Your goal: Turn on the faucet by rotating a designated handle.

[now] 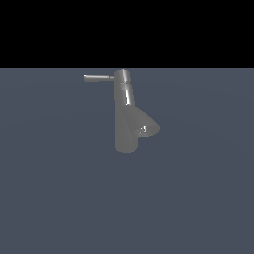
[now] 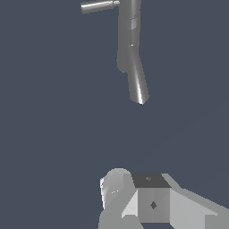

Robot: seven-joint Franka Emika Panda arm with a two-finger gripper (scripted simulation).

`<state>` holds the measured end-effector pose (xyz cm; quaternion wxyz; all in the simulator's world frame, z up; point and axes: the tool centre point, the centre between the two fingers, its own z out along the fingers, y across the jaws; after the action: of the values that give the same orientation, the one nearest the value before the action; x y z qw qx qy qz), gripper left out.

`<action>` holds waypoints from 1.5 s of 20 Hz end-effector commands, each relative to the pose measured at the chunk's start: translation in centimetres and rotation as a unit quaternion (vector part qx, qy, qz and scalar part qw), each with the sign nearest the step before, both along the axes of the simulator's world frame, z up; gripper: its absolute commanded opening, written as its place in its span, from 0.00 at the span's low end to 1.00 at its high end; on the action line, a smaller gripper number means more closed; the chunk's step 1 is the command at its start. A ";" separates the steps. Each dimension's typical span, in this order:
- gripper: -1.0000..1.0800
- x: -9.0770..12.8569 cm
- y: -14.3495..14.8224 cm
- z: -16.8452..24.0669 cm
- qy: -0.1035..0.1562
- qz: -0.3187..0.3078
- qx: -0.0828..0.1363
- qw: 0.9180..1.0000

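Observation:
The shiny grey faucet [image 1: 125,119] stands upright on the flat dark blue-grey floor in the exterior view, with its cone-shaped spout [image 1: 147,127] branching low toward that view's right. The thin rod handle [image 1: 98,78] sticks out from the top cap toward the exterior view's left. The wrist view shows the same faucet [image 2: 128,40], its handle [image 2: 99,6] and its spout [image 2: 137,85] at a distance. Only pale grey parts of my gripper [image 2: 134,192] show at the edge of the wrist view, well apart from the faucet and touching nothing. The arm is out of the exterior view.
A plain dark blue-grey floor [image 1: 59,198] spreads around the faucet on all sides. A black band fills the upper part of the exterior view.

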<state>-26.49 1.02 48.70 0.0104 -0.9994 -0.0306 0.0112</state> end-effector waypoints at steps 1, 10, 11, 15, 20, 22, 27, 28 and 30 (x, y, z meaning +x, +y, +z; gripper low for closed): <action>0.00 0.0 0.0 0.0 0.000 0.000 0.000 1.000; 0.00 0.2 1.2 -0.2 0.009 0.009 -0.002 1.000; 0.00 0.2 1.3 -0.2 0.010 0.010 -0.002 1.000; 0.00 0.2 1.2 -0.2 0.010 0.009 -0.002 1.000; 0.00 0.8 1.3 -0.2 0.010 -0.002 -0.002 1.000; 0.00 1.2 1.4 -0.2 0.011 -0.010 -0.001 1.000; 0.00 2.8 1.6 -0.3 0.012 -0.038 0.000 0.999; 0.00 3.2 1.6 -0.4 0.012 -0.045 0.000 0.999; 0.00 4.1 1.7 -0.5 0.013 -0.061 0.000 0.998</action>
<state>-23.04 2.67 48.29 0.0111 -0.9995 0.0192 0.0232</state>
